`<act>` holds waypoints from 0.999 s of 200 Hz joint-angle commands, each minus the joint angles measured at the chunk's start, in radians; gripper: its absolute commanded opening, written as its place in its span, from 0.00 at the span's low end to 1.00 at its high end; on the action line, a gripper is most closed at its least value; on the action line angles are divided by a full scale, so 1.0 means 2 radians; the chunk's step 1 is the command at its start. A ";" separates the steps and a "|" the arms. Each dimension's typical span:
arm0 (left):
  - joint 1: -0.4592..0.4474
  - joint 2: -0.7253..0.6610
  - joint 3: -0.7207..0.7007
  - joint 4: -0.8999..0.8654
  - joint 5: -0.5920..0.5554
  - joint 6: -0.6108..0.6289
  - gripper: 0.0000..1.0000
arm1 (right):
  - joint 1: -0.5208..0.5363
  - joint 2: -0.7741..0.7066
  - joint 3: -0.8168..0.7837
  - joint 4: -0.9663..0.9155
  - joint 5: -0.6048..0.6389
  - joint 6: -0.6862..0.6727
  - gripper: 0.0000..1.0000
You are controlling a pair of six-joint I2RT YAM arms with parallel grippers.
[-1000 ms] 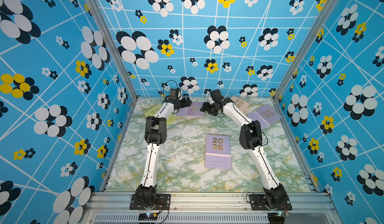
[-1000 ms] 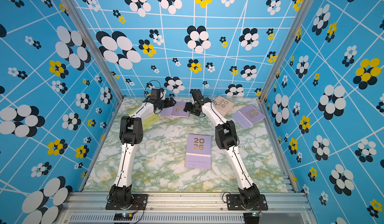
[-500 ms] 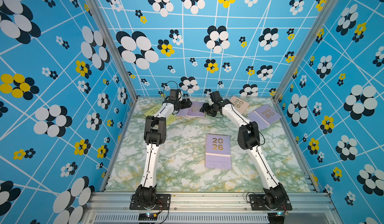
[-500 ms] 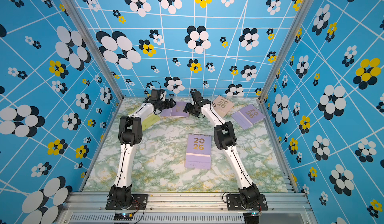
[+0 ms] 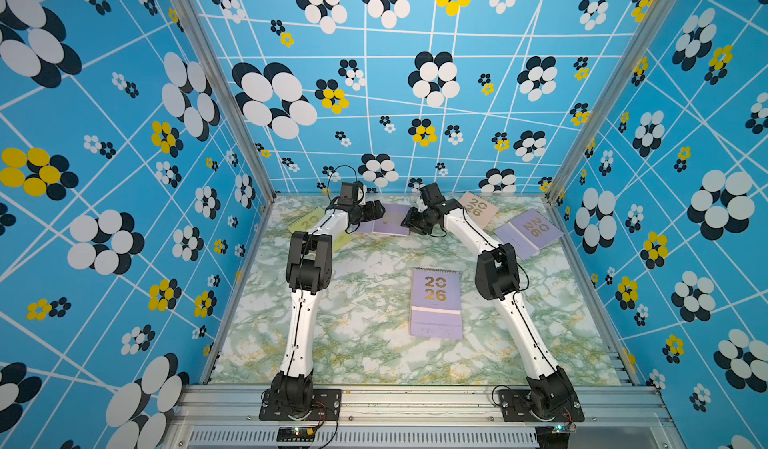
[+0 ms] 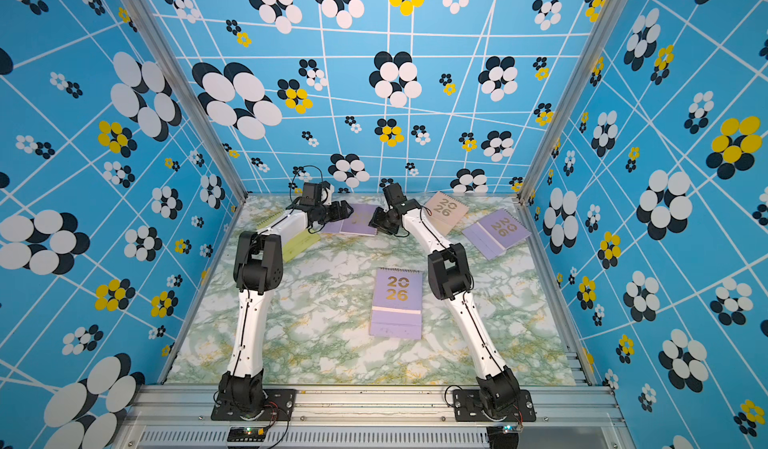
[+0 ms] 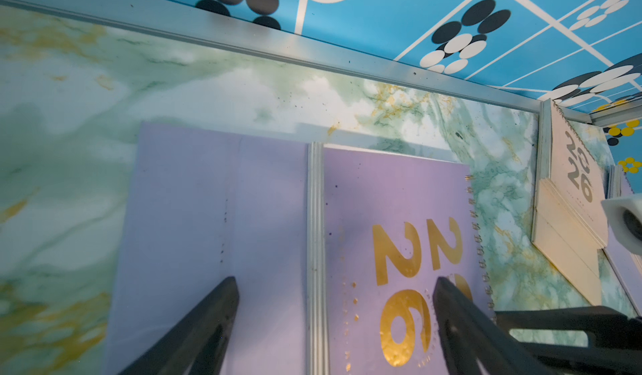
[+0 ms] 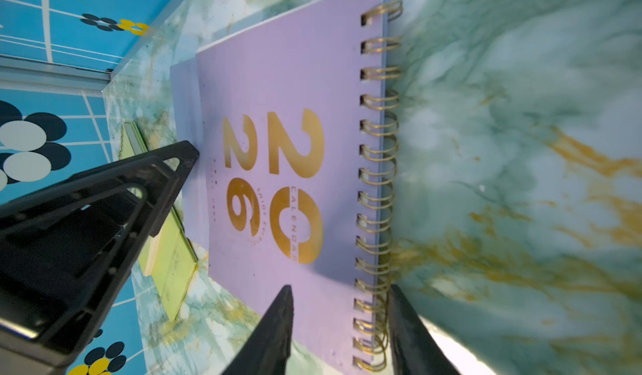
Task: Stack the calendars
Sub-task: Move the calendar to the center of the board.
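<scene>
Lilac calendar (image 8: 278,78), arms (image 5: 300,318) (image 5: 521,322) outstretched: left gripper (image 7: 333,281) wide above; right gripper (image 8: 339,288) straddles spiral edge, grip unclear.

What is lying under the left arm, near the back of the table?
A yellow-green calendar. The left arm covers its middle, so only its two ends show.

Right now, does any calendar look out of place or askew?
Nothing is damaged or spilled, but the peach calendar and the lilac calendar by the right wall lie askew; the middle lilac calendar lies square.

Calendar (image 5: 435,303) on table (image 5: 365,355), centre front
</scene>
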 commanded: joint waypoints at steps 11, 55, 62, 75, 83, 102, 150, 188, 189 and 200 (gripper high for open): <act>-0.024 -0.011 -0.060 -0.055 0.026 -0.020 0.88 | 0.011 -0.002 -0.019 0.022 -0.019 0.000 0.38; -0.041 -0.026 -0.087 -0.052 0.035 -0.028 0.85 | 0.015 -0.020 -0.038 0.023 -0.013 -0.003 0.32; -0.043 -0.030 -0.093 -0.049 0.035 -0.029 0.84 | 0.016 -0.020 -0.039 0.022 -0.013 -0.003 0.31; -0.047 -0.037 -0.106 -0.043 0.032 -0.033 0.84 | 0.018 -0.024 -0.042 0.020 -0.013 -0.005 0.29; -0.048 -0.042 -0.117 -0.036 0.033 -0.037 0.84 | 0.019 -0.026 -0.046 0.019 -0.013 -0.007 0.27; -0.049 -0.056 -0.146 -0.023 0.034 -0.043 0.84 | 0.020 -0.035 -0.057 0.018 -0.018 -0.010 0.23; -0.050 -0.099 -0.230 0.014 0.037 -0.054 0.83 | 0.021 -0.054 -0.080 0.005 -0.021 -0.023 0.20; -0.063 -0.128 -0.286 0.040 0.038 -0.070 0.82 | 0.024 -0.066 -0.090 -0.006 -0.018 -0.036 0.20; -0.064 -0.129 -0.288 0.041 0.038 -0.070 0.82 | 0.024 -0.067 -0.089 -0.006 -0.018 -0.037 0.19; -0.070 -0.137 -0.308 0.052 0.040 -0.077 0.81 | 0.024 -0.069 -0.090 -0.011 -0.015 -0.043 0.19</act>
